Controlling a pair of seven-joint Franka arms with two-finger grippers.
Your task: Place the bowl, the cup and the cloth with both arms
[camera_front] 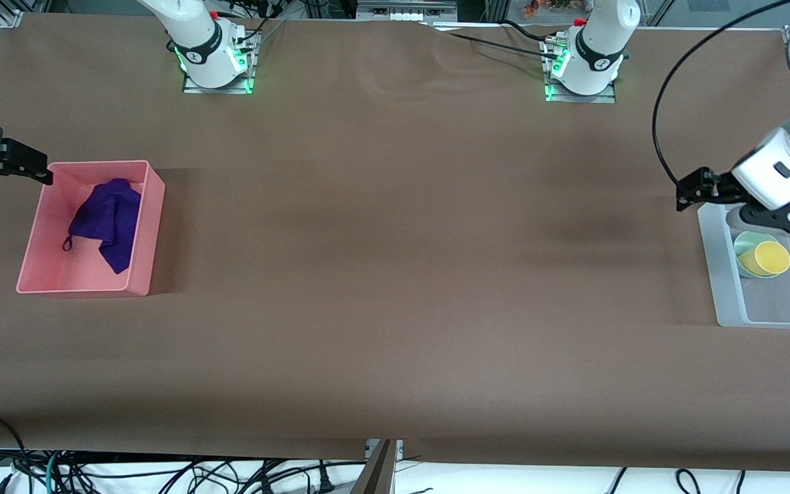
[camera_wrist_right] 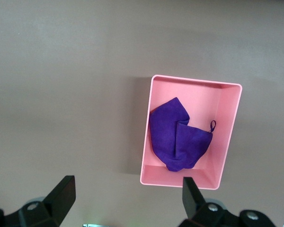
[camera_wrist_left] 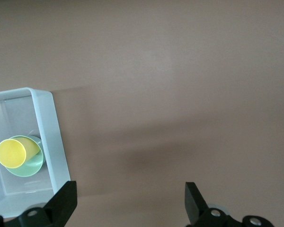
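Observation:
The purple cloth (camera_front: 110, 216) lies crumpled in a pink bin (camera_front: 147, 226) toward the right arm's end of the table; it also shows in the right wrist view (camera_wrist_right: 177, 137). The yellow cup (camera_front: 771, 259) lies tilted inside the mint-green bowl (camera_front: 743, 245), in a clear bin (camera_front: 725, 288) toward the left arm's end. The left wrist view shows the cup (camera_wrist_left: 13, 152) and bowl (camera_wrist_left: 32, 166) too. My left gripper (camera_front: 738, 206) is open and empty over the clear bin's edge (camera_wrist_left: 131, 198). My right gripper (camera_front: 4, 171) is open and empty, up beside the pink bin (camera_wrist_right: 128, 196).
The brown table (camera_front: 395, 274) stretches between the two bins. The arm bases (camera_front: 213, 62) stand along the edge farthest from the front camera. Cables hang off the edge nearest that camera.

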